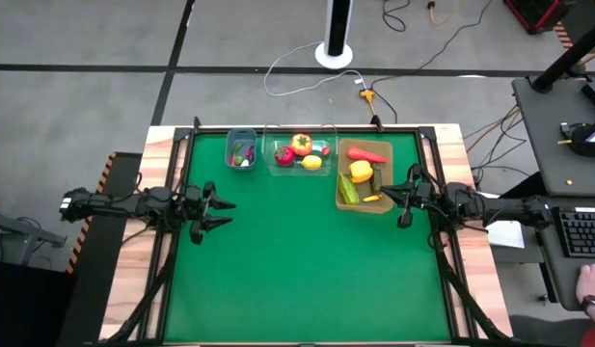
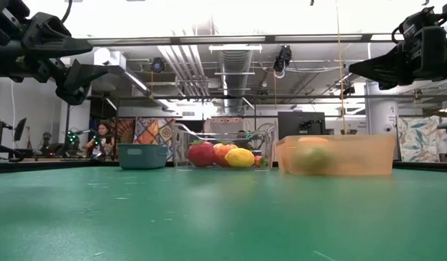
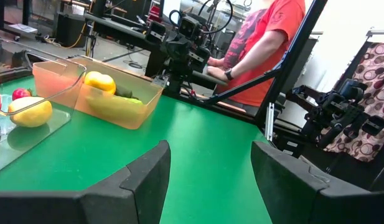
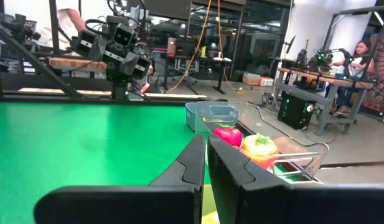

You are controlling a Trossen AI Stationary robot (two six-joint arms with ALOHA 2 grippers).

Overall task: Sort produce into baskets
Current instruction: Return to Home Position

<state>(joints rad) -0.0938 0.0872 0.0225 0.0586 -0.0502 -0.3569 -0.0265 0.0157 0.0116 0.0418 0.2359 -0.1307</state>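
We start at the left gripper (image 1: 220, 213), at the left edge of the mat in the high view: its jaws stand apart with nothing between them, well clear of everything. The right gripper (image 1: 405, 198) sits at the right of the mat, just beside the tray (image 1: 385, 206), jaws pressed together on nothing, as its wrist view shows.

Moving outward, we find all the produce already in the baskets along the upper edge of the mat in the high view. The blue bin (image 1: 241, 148), upper left of the row, holds a few tiny green and red bits. The clear tub (image 1: 301, 152), in the middle, holds a pepper (image 1: 302, 145), a tomato (image 1: 283, 154) and a lemon (image 1: 312, 162). The tray, on the right, holds a chilli (image 1: 366, 154), a yellow piece (image 1: 360, 172) and a cucumber (image 1: 348, 189). We see no loose piece on the mat, so we judge the sorting done or nearly so.

If we must lift any piece, we expect hollow plastic: light, stiff, smooth, and apt to squirt out of a hard pinch. We would take the cucumber and chilli across their narrow middle. The round pieces we would grip across their widest part, with the jaws well apart on approach. The baskets look light and may slide if nudged.
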